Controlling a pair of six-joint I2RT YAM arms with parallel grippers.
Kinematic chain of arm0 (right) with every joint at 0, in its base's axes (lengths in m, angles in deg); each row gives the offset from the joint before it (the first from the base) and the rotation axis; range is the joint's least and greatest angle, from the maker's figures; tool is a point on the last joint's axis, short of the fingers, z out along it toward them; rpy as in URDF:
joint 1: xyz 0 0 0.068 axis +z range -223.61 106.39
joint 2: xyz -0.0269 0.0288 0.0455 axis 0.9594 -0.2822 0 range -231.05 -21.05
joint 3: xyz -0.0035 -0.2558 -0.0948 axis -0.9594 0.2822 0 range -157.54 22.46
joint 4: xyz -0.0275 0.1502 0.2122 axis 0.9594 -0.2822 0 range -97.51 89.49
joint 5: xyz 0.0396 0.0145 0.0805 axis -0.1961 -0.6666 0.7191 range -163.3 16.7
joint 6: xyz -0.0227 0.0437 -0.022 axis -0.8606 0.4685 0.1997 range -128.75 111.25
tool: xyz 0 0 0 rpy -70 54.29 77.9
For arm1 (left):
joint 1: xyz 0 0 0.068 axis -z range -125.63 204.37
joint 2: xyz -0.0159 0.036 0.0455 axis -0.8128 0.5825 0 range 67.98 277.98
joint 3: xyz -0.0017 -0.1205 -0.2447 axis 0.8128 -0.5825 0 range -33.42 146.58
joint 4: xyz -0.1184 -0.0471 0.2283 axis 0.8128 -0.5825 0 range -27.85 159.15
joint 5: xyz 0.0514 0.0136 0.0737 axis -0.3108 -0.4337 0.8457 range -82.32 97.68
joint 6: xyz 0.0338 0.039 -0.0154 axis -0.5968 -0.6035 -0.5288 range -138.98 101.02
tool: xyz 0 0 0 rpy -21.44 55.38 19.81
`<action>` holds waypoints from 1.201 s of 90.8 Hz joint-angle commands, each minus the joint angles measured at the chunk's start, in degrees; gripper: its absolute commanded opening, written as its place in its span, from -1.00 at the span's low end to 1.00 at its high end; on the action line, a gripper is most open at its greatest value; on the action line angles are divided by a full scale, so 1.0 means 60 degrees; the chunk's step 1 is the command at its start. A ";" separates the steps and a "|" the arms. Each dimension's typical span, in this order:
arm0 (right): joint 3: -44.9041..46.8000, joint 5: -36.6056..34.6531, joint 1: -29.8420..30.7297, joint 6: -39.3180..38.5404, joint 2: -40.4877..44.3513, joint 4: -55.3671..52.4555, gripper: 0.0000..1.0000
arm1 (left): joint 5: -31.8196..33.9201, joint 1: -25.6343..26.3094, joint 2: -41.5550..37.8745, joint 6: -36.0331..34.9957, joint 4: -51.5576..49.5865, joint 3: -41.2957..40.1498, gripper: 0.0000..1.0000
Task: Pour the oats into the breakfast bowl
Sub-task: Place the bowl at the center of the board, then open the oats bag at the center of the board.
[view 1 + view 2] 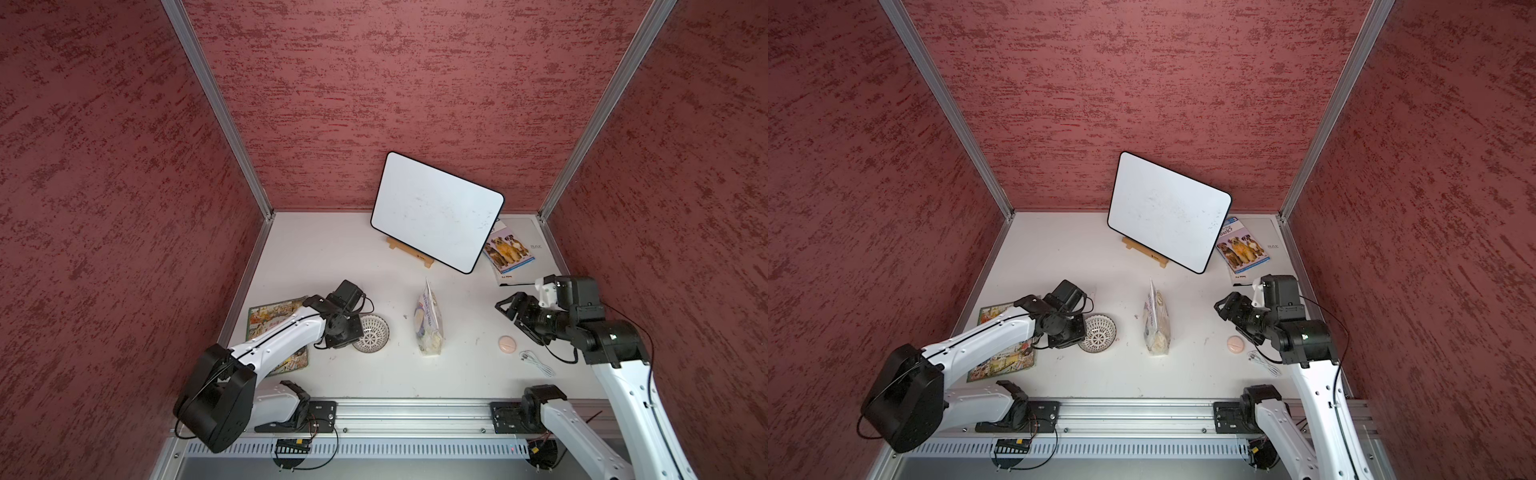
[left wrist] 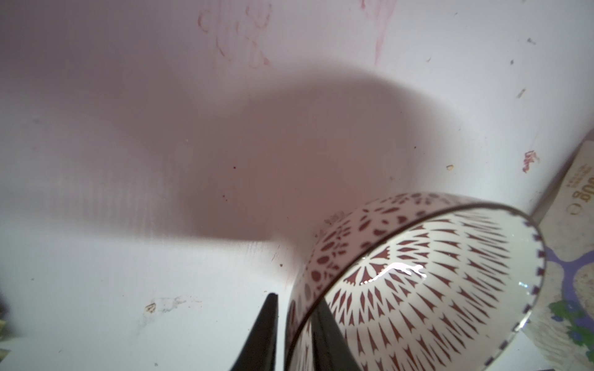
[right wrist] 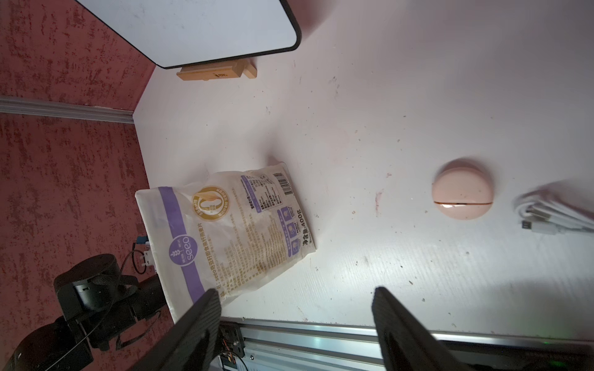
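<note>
The oats pouch [image 1: 428, 324] [image 1: 1156, 324] stands upright mid-table, pale with a purple band [image 3: 231, 225]; its edge shows beside the bowl in the left wrist view [image 2: 578, 241]. To its left sits the breakfast bowl [image 1: 372, 334] [image 1: 1098, 332], white with a dark lattice and no oats inside [image 2: 434, 282]. My left gripper [image 1: 360, 332] [image 2: 295, 305] straddles the bowl's left rim, one finger inside, the other finger [image 2: 271, 321] outside with a slim gap to the wall. My right gripper [image 1: 505, 305] [image 1: 1221, 305] [image 3: 295, 298] hangs open and empty right of the pouch, pointing at it.
A whiteboard [image 1: 436, 212] leans on a wooden stand at the back. A dog booklet [image 1: 509, 249] lies back right. A picture book [image 1: 270, 320] lies under the left arm. A pink disc [image 1: 507, 344] and white cable [image 1: 536, 361] lie below the right gripper. A metal rail [image 1: 415, 411] runs along the front.
</note>
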 commanded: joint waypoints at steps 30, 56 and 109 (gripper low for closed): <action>-0.2921 -0.1546 0.3861 -0.0174 -0.3235 0.0567 0.19 | 0.0544 0.0039 -0.2054 -0.0232 -0.3203 0.3142 0.45; -0.4285 -0.2072 0.5690 -0.0376 -0.5533 0.1227 -0.12 | -0.0254 0.0181 -0.2945 0.1061 -0.2079 0.2165 0.58; -0.3997 -0.2645 0.6065 -0.0212 -0.5735 0.1375 -0.55 | -0.0468 0.0332 -0.3200 0.1262 -0.1694 0.1781 0.73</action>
